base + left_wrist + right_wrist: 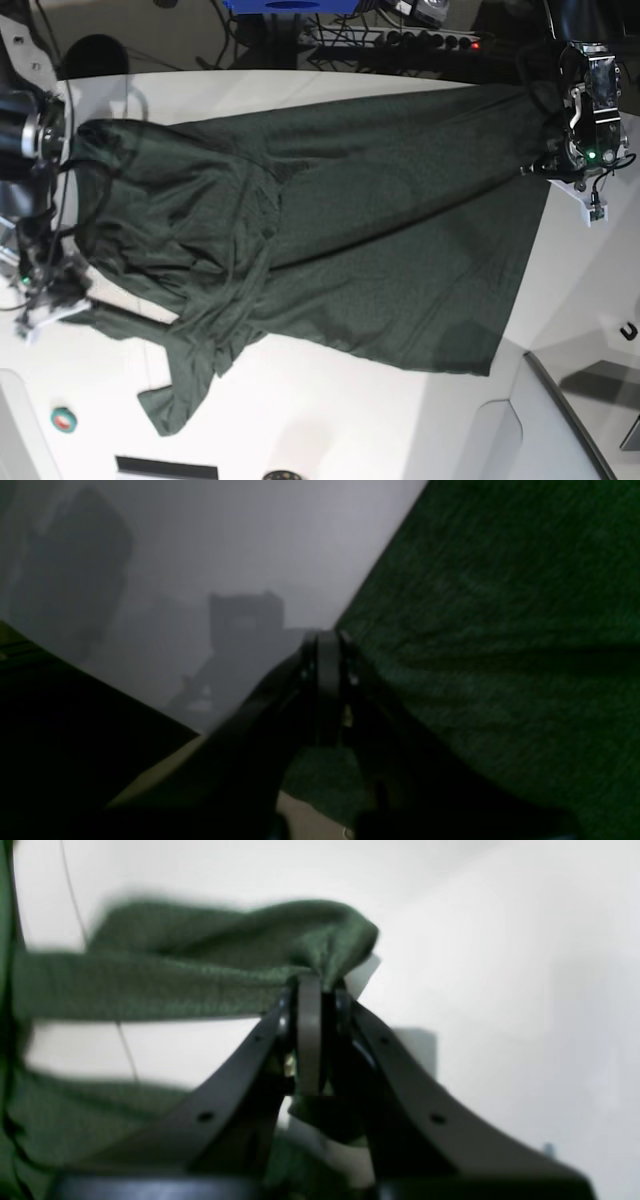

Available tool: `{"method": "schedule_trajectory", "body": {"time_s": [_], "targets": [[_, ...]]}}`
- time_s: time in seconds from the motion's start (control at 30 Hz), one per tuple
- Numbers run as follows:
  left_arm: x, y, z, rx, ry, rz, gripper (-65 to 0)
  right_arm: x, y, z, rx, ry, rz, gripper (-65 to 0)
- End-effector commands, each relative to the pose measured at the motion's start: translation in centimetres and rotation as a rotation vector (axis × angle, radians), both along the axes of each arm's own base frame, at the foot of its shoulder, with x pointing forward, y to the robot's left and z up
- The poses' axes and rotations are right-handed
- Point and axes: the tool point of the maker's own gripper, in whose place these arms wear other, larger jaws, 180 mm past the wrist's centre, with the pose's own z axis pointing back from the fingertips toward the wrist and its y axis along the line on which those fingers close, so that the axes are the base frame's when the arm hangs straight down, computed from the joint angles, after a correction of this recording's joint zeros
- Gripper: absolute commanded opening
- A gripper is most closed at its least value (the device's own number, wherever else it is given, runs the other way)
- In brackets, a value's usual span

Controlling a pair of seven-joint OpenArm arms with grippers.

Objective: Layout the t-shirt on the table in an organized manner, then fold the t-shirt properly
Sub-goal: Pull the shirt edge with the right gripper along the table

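The dark green t-shirt (pixel 380 230) lies stretched across the white table (pixel 330 420), smooth on the base view's right and bunched into folds on its left. In the left wrist view my left gripper (pixel 327 640) is shut on the t-shirt (pixel 500 630), whose cloth fills the right side. My right gripper (pixel 315 982) is shut on a bunched fold of the t-shirt (pixel 200 970). In the base view the left arm (pixel 588 110) stands at the shirt's right end and the right arm (pixel 30 200) at its left end.
A green tape roll (pixel 63 420) and a black object (pixel 165 468) lie near the front left of the table. A power strip (pixel 400 38) and cables run behind the table. The table's curved edge (pixel 560 400) is at the front right.
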Motion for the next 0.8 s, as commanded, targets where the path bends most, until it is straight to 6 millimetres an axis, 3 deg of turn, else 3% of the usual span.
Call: {"method": "schedule_trajectory", "body": {"time_s": [0.0, 0.13, 0.43, 0.67, 0.73, 0.77], "targets": [[0.9, 1.1, 1.3, 0.040, -0.032, -0.005, -65.0, 2.5, -1.2, 3.1, -0.025, -0.086, -0.007, -65.0], [1.0, 1.0, 1.3, 0.040, -0.033, -0.006, -65.0, 3.4, -2.3, 4.6, -0.041, -0.113, -0.015, -65.0], [1.0, 1.1, 1.3, 0.039, -0.033, -0.003, -65.0, 6.3, -2.6, 8.6, -0.070, -0.235, -0.018, -64.8], [0.9, 1.2, 1.4, 0.040, -0.034, 0.001, -65.0, 10.4, -3.6, 15.2, -0.083, -0.360, -0.032, -64.5], [0.9, 1.2, 1.4, 0.039, -0.033, 0.002, -65.0, 11.8, -3.7, 17.7, -0.083, -0.405, -0.035, -58.8], [0.9, 1.2, 1.4, 0.039, -0.033, 0.000, -65.0, 12.2, -3.6, 18.5, -0.079, -0.416, -0.034, -52.7]]}}
